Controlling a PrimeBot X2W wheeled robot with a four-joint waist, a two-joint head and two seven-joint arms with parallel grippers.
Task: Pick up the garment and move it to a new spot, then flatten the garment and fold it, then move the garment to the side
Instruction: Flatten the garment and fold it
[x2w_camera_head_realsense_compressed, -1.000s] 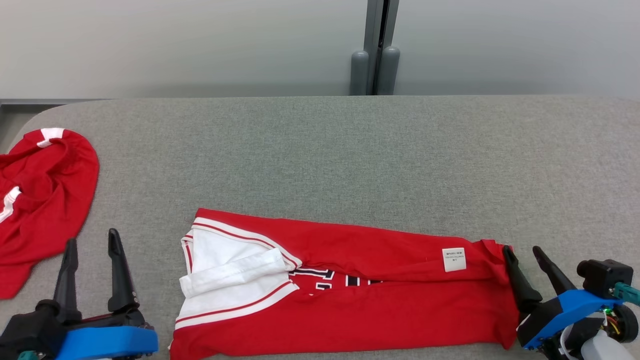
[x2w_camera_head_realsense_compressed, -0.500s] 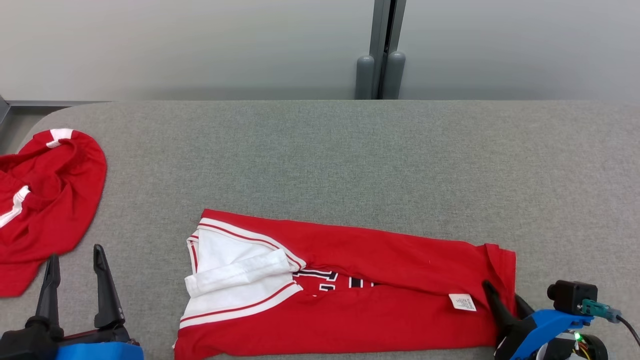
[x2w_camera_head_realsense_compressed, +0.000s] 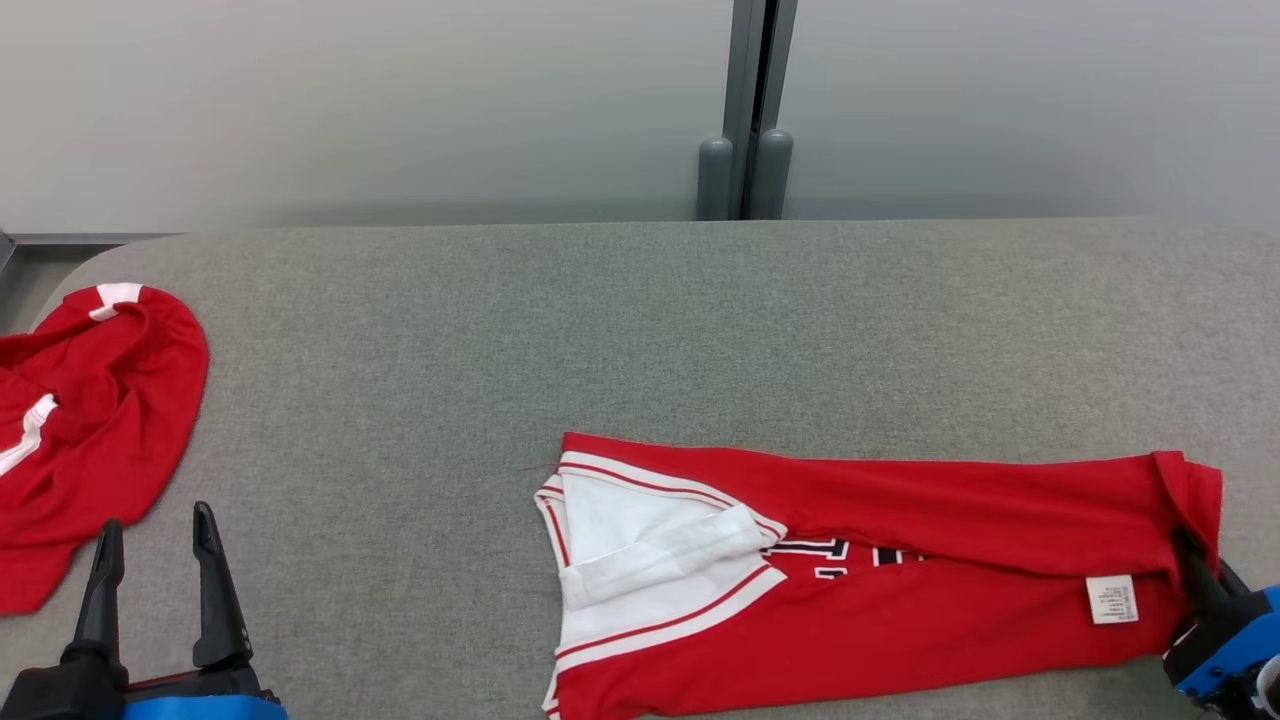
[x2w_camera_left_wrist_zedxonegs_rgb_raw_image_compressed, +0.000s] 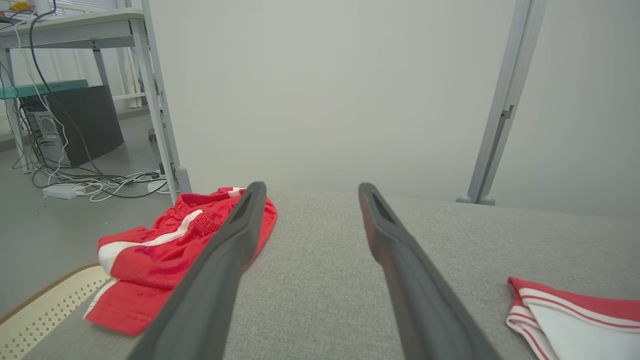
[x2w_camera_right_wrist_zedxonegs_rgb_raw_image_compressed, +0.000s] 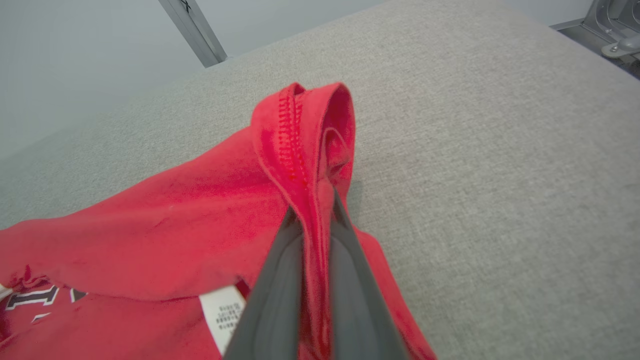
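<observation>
A crumpled red cloth (x2w_camera_head_realsense_compressed: 90, 400) lies at the left end of the grey surface (x2w_camera_head_realsense_compressed: 640, 320). Just beside it is the left tool (x2w_camera_head_realsense_compressed: 157, 518), fingers spread and empty. The garment (x2w_camera_head_realsense_compressed: 900, 600) (red, white collar leftward) lies folded lengthwise right of centre. The right tool (x2w_camera_right_wrist_zedxonegs_rgb_raw_image_compressed: 314, 207) is pinching its right hem.

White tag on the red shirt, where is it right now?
In the head view the white tag sits near the right end of the folded red shirt, just left of the right gripper that pinches the shirt's hem.
</observation>
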